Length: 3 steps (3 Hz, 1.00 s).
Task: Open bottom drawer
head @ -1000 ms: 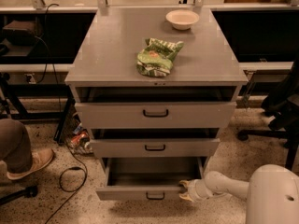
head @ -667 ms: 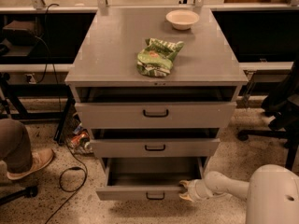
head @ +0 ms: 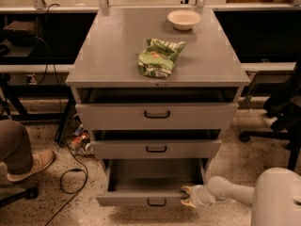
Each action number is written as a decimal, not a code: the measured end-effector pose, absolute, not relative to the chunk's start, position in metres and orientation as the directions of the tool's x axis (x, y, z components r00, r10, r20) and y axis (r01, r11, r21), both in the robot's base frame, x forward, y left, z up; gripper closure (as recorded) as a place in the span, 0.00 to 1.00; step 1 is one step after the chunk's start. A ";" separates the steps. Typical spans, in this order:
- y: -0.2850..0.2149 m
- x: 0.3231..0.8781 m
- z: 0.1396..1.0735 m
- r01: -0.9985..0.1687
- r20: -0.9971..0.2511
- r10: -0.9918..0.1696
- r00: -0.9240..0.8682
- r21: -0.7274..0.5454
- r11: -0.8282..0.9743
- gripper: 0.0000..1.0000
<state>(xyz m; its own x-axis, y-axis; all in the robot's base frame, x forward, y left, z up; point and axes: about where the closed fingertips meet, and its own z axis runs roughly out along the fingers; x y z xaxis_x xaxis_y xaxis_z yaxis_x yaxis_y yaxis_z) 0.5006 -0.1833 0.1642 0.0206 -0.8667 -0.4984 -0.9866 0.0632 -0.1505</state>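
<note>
The bottom drawer [head: 141, 197] of the grey metal cabinet stands pulled out, showing its plain grey inside; a small black bar handle [head: 156, 202] sits at the centre of its shallow front. My gripper [head: 188, 196] is at the right end of the drawer front, against its top edge, with the white arm [head: 233, 191] reaching in from the lower right. The middle drawer [head: 156, 149] and the top drawer [head: 156, 114] are each slightly out.
On the cabinet top [head: 108, 51] lie a green snack bag [head: 157, 58] and a white bowl [head: 184, 19]. A person's leg and shoe [head: 23, 157] are at the left. Black cables [head: 70, 173] trail on the speckled floor. A chair base [head: 282, 121] stands at right.
</note>
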 end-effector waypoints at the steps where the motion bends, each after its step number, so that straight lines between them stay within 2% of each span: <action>1: -0.185 0.477 0.157 -0.987 -0.510 -0.860 0.007 -0.141 0.075 1.00; 3: -0.186 0.462 0.160 -0.987 -0.517 -0.856 -0.003 -0.134 0.084 1.00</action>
